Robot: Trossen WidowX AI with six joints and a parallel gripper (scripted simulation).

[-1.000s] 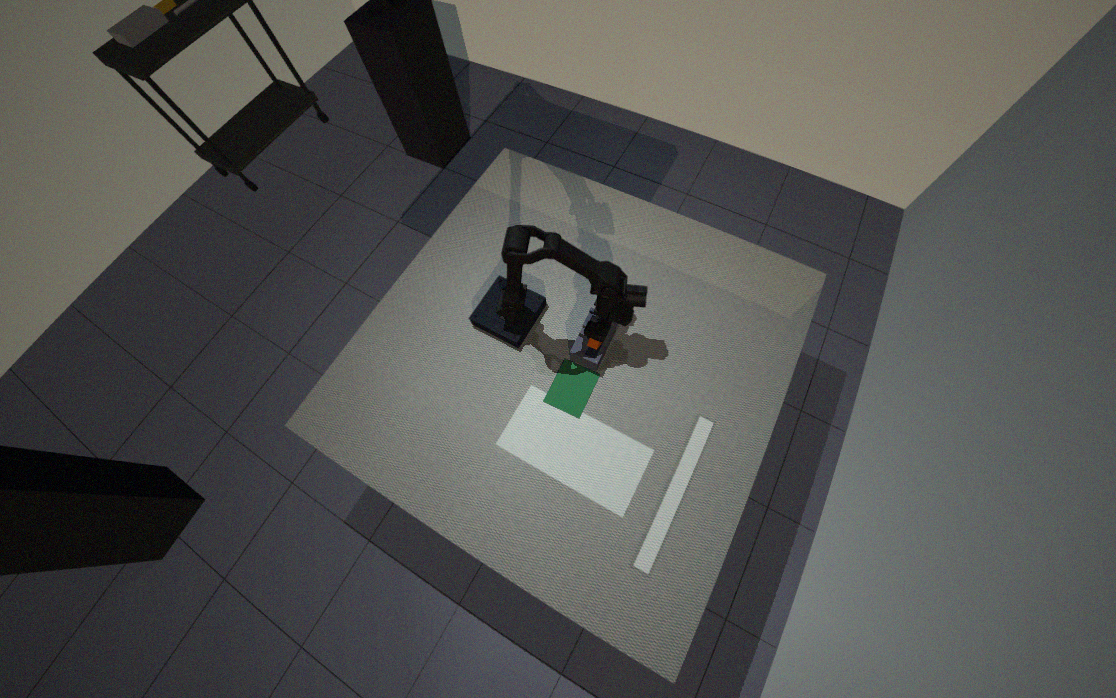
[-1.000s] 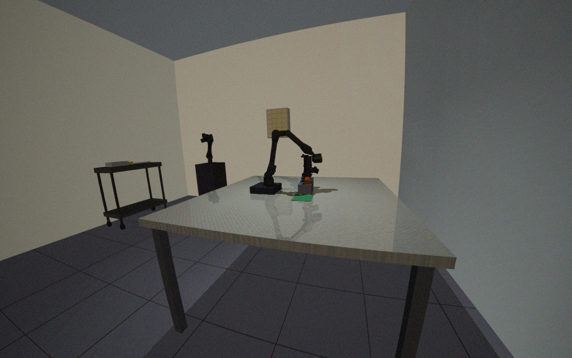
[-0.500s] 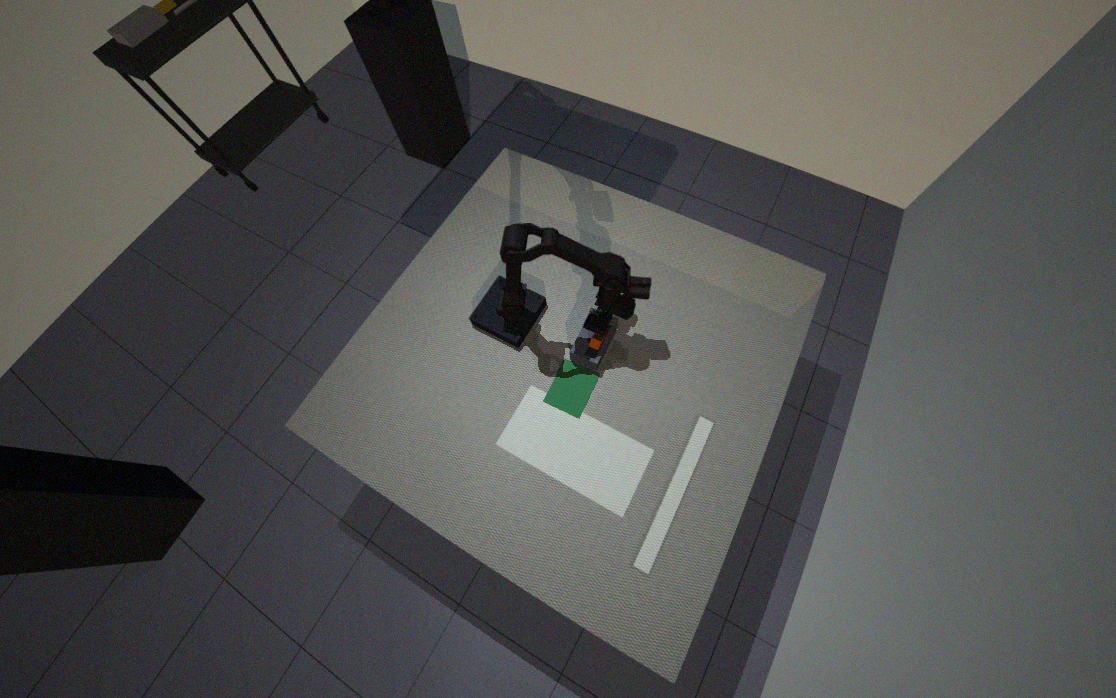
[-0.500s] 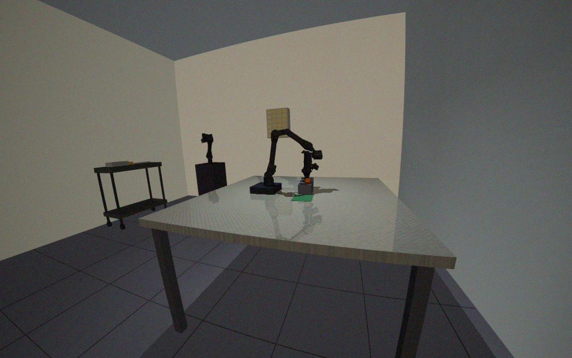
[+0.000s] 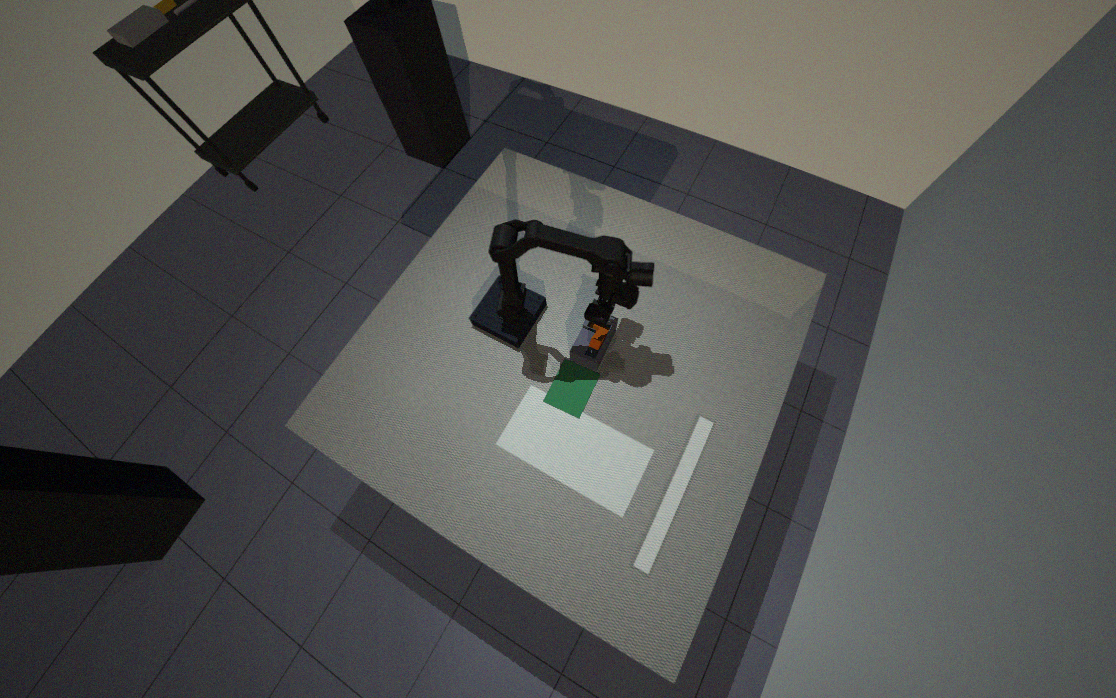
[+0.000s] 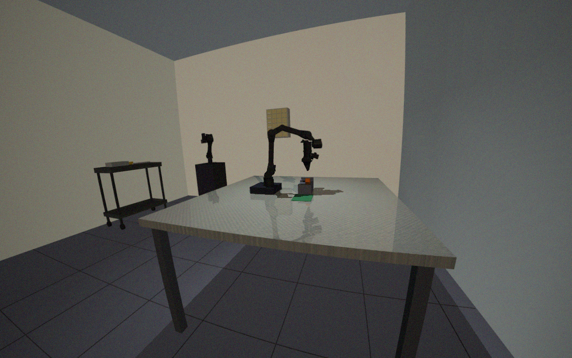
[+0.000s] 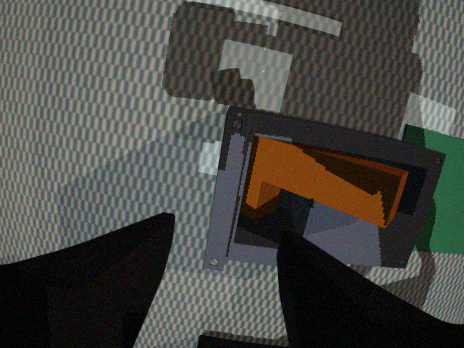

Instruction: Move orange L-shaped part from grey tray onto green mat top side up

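Presently, by view.

Top view: arm bent over the table, claw [image 5: 597, 315] pointing down directly above the grey tray [image 5: 589, 352]. The orange L-shaped part [image 5: 599, 333] shows as a small orange patch in the tray, just under and slightly forward of the claw. The green mat [image 5: 572, 390] touches the tray's near side, below it in the picture.

Exterior view: claw [image 6: 307, 166] hangs in the air, apart from the tray [image 6: 304, 188] below it. The part [image 6: 307, 180] stands proud of the tray top, so one end appears tipped up out of the pocket. The mat [image 6: 302, 198] lies flat beside the tray, on the viewer's side.

Wrist view: both dark fingers frame the lower edge, partly spread, nothing between them; the claw is released and holds nothing. The tray [image 7: 226, 209] lies ahead of the fingertips. The part [image 7: 314, 177] is tilted in its pocket, its long axis running across the view, left to right, with the short leg of the L at the left end. Which end sits higher cannot be told for sure here. The mat [image 7: 446, 198] peeks out at the right.

Judgement: the pinch is not yet made; the claw needs to come down over the raised end with its fingers straddling the part's width, across that long axis.
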